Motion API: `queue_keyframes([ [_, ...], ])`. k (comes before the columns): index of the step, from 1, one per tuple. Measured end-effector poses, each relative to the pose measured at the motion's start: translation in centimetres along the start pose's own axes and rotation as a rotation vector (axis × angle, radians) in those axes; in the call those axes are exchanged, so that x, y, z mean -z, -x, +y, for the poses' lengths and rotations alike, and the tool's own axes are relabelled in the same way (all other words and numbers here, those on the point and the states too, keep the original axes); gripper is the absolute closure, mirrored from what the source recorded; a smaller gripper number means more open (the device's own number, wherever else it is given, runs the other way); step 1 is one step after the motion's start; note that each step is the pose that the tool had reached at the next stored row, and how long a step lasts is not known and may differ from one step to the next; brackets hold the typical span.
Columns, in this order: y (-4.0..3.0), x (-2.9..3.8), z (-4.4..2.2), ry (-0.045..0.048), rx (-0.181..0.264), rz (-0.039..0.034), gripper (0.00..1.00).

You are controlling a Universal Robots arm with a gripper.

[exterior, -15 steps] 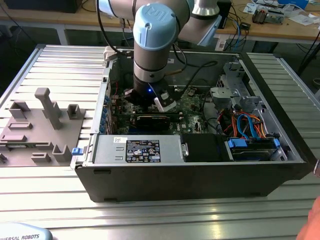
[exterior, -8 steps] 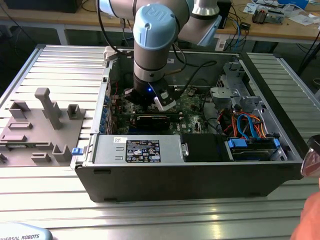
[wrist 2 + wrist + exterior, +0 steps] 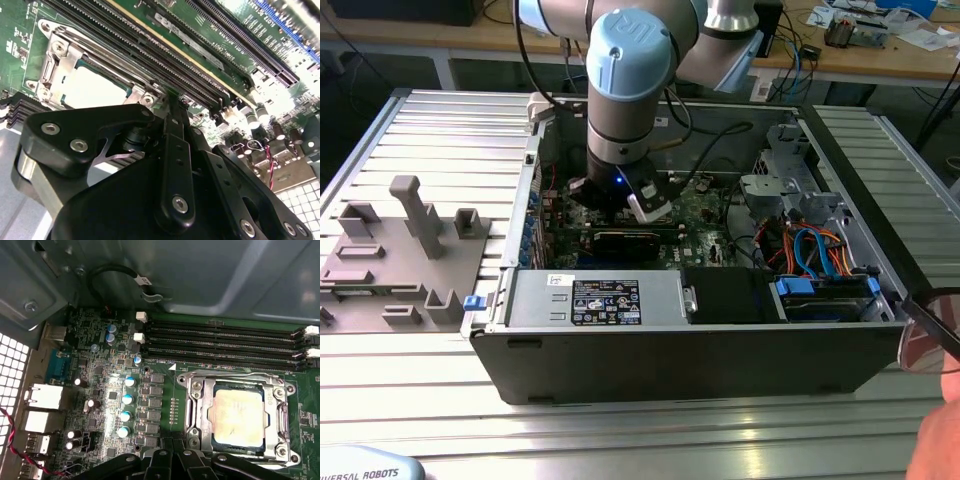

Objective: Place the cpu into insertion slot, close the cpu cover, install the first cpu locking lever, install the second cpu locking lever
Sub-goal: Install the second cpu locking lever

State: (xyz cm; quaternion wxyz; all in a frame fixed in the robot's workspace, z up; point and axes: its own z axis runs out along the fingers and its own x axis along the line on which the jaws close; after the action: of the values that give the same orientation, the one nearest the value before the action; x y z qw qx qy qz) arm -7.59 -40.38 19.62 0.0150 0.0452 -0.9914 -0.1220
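We are looking down the black two-fingered gripper (image 3: 172,107) in the second wrist view, and its fingers are sitting pressed together with nothing between them, so the jaws are closed and empty. Just past the fingertips, at about ten o'clock from them in that picture, the small flat square cpu with its silver-grey metal top (image 3: 92,87) is lying in its socket. The thin silvery metal cpu cover frame with a square window (image 3: 239,416) is lying flat around it, framing the cpu (image 3: 236,416) in the first wrist view. Beyond the socket, the long black memory slots (image 3: 225,342) are running side by side across the green circuit board (image 3: 100,390).

In the exterior view we are seeing the grey and light-blue robot arm (image 3: 625,90) reaching down into the open dark metal computer case (image 3: 690,355), which is resting on a ribbed silver metal table (image 3: 410,370). At nine o'clock from the case, a grey plastic fixture block (image 3: 400,255) is sitting on that table.
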Motion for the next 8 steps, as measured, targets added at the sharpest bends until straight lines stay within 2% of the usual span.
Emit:
queue_keyframes([
  [6, -0.03, 0.12, -0.28, 0.0, 0.0, -0.0001, 0.89],
  [8, -0.03, 0.43, -0.2, 0.0007, 0.0, -0.0003, 0.89],
])
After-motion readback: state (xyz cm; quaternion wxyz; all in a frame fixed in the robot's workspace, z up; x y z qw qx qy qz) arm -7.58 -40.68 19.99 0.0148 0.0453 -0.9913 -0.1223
